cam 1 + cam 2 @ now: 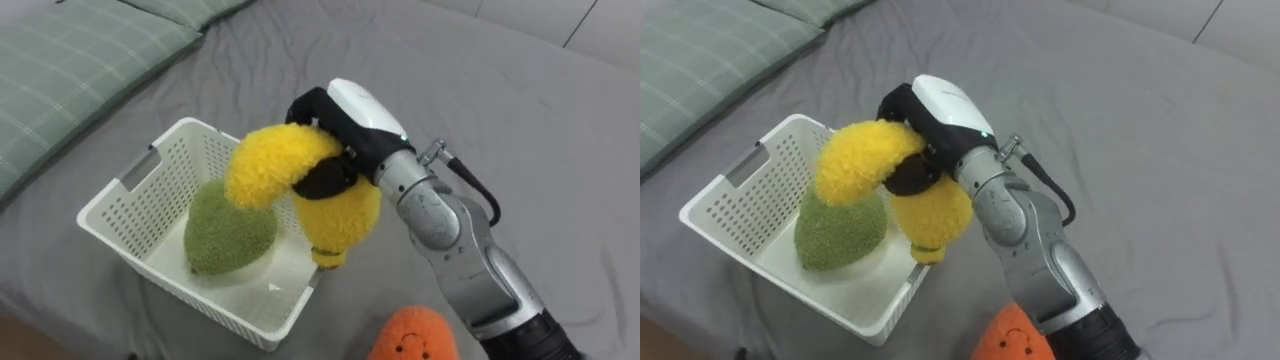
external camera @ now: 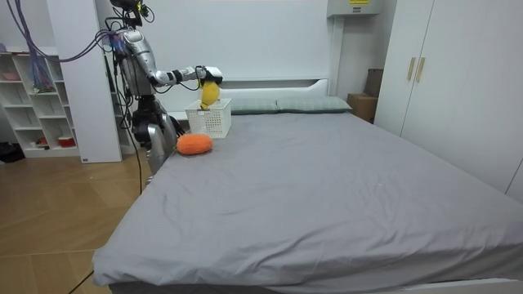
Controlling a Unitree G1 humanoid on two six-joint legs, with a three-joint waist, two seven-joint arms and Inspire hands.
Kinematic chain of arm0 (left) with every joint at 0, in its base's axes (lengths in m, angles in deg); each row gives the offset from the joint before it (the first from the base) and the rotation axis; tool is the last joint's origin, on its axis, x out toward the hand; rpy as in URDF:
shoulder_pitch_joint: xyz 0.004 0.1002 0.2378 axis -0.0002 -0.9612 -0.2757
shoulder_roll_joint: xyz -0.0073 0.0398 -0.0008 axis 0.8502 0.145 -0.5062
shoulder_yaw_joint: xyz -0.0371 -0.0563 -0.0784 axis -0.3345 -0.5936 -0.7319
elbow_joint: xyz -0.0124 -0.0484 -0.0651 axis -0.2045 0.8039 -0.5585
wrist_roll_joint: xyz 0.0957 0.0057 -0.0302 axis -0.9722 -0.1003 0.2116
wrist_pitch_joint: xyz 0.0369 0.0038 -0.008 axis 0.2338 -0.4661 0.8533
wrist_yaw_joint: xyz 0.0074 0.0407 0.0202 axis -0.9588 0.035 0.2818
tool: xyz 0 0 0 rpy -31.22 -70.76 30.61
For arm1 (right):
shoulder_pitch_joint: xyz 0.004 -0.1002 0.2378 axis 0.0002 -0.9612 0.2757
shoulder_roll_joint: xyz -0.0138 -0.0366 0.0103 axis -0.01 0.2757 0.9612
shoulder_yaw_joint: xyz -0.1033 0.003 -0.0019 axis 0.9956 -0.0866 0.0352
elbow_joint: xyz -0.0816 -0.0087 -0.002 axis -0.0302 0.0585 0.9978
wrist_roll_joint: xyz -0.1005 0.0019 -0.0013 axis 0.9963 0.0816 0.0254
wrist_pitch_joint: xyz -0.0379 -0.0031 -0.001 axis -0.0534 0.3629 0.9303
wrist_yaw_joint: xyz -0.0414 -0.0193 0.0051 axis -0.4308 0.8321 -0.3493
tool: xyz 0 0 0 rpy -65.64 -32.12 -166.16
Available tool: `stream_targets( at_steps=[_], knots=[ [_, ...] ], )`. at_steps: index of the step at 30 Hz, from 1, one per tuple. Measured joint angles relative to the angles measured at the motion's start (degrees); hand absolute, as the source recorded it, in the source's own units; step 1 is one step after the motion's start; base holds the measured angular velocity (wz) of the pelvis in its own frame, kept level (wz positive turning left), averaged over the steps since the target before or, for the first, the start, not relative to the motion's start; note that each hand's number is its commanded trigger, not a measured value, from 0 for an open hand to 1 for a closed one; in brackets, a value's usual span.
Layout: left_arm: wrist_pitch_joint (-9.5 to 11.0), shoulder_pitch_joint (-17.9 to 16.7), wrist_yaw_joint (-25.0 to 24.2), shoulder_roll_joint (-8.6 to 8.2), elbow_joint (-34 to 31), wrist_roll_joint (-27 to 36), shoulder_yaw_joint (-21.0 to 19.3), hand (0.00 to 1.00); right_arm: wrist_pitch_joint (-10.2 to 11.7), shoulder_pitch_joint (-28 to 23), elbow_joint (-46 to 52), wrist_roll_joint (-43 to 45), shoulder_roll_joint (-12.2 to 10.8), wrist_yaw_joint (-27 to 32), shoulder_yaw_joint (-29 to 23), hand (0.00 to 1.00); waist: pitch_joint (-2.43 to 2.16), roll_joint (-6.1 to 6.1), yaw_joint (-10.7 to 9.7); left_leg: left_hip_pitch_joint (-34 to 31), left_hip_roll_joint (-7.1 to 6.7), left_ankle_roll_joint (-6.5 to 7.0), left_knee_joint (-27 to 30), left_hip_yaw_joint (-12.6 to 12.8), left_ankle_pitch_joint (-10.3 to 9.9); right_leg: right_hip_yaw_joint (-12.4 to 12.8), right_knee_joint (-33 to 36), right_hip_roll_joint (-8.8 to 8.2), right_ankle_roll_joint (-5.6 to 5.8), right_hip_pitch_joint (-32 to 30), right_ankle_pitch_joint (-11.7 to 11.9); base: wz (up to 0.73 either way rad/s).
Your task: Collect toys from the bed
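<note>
A yellow plush banana (image 1: 300, 185) (image 1: 885, 180) hangs over the far right corner of the white perforated basket (image 1: 130, 190) (image 1: 730, 200), one end reaching over the basket, the other drooping outside its rim. My right hand (image 1: 335, 125) (image 1: 925, 115) is shut on the banana's middle, its fingers curled round it. A green plush toy (image 1: 230, 230) (image 1: 840, 235) lies inside the basket. An orange plush toy (image 1: 415, 335) (image 1: 1010, 340) lies on the grey bed just right of the basket. In the room view the banana (image 2: 209, 92) is held above the basket (image 2: 209, 118), with the orange toy (image 2: 194, 144) beside it.
Green checked pillows (image 1: 70, 60) lie at the bed's head, left of the basket. The grey sheet (image 1: 500, 100) stretches wide to the right. In the room view I stand at the bed's side near a white shelf (image 2: 33, 98).
</note>
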Motion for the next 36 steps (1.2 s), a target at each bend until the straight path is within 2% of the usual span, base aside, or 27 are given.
stream_targets(
  at_steps=[1,6,12,16,24,36],
  knots=[
    [-0.3,0.0,-0.4,-0.02,0.0,0.0,0.0,0.00,0.0,0.0,0.0,0.0,0.0,0.0,0.2,0.00,0.00,-0.02,0.1,-0.1,-0.04,0.00,0.0,-0.2,0.0,-0.1,-0.1,0.00,0.00,0.0,0.0,0.07],
    [-0.4,0.2,-0.8,-0.04,0.0,0.0,0.0,0.00,-0.6,0.2,0.0,0.0,-0.4,0.0,1.5,0.00,0.03,-0.21,0.5,0.0,-0.08,-0.02,0.0,-0.2,0.0,-0.1,-0.1,-0.01,0.05,0.0,0.0,0.00],
    [-0.4,1.6,-0.8,-0.03,0.0,0.0,0.4,0.00,-1.5,0.2,0.0,-0.6,-1.0,-0.4,3.3,0.00,0.28,-0.68,2.9,-0.1,-0.14,-0.01,0.3,-0.3,0.0,-0.2,-0.1,-0.07,0.06,0.0,0.0,0.01],
    [-0.9,1.6,-0.8,-0.03,0.2,0.0,0.4,0.00,-1.7,0.2,-0.1,-0.6,-1.1,-1.1,3.9,0.00,0.64,-0.82,3.2,-0.2,-0.39,0.00,0.4,-0.9,0.0,-1.0,-0.2,-0.22,0.11,0.2,-0.1,0.07],
    [-1.4,1.5,-0.8,0.05,0.4,-0.1,-0.2,0.00,-1.7,0.2,-0.4,-1.4,-0.9,-1.1,3.9,0.00,0.70,-0.81,3.1,-0.5,-0.59,0.02,0.3,-1.0,0.0,-1.1,-0.9,-0.27,0.11,0.3,-0.1,0.00],
    [-1.5,1.8,-0.9,-1.05,0.1,-0.1,-1.0,0.00,-1.7,0.2,-0.4,-1.3,-0.7,-1.1,3.7,0.00,0.72,-0.66,2.8,-0.3,-0.56,0.03,0.4,-1.1,0.0,-1.1,-0.9,-0.27,0.12,0.5,-0.1,0.00]
  ],
)
